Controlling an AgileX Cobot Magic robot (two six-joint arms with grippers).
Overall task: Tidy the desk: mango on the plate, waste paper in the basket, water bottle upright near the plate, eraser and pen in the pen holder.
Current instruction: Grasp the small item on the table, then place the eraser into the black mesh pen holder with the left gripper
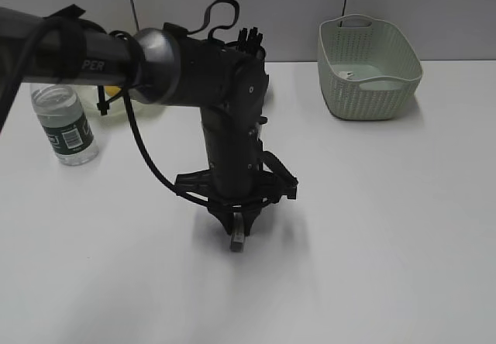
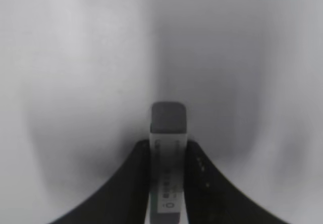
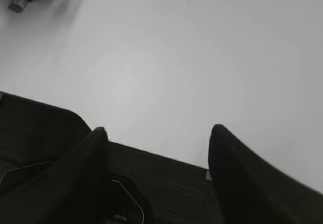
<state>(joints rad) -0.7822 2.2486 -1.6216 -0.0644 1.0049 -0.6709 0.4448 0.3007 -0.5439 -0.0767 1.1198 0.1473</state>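
**Left wrist view: eraser pinched between the fingers**

The left gripper [image 2: 168, 183] is pointing down at the white table [image 1: 387, 243], its fingers [image 2: 132, 183] pressing both sides of a slim grey-tipped eraser [image 2: 168, 133]. The right gripper [image 3: 156, 148] is hanging over bare table with its fingers well apart, holding nothing. The water bottle [image 1: 66, 123] is standing upright at far left, just beside the partly hidden plate [image 1: 108, 105]. The basket [image 1: 368, 65] is sitting at the back right.

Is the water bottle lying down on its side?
No, the water bottle stands upright on the desk at the left, its green label level.
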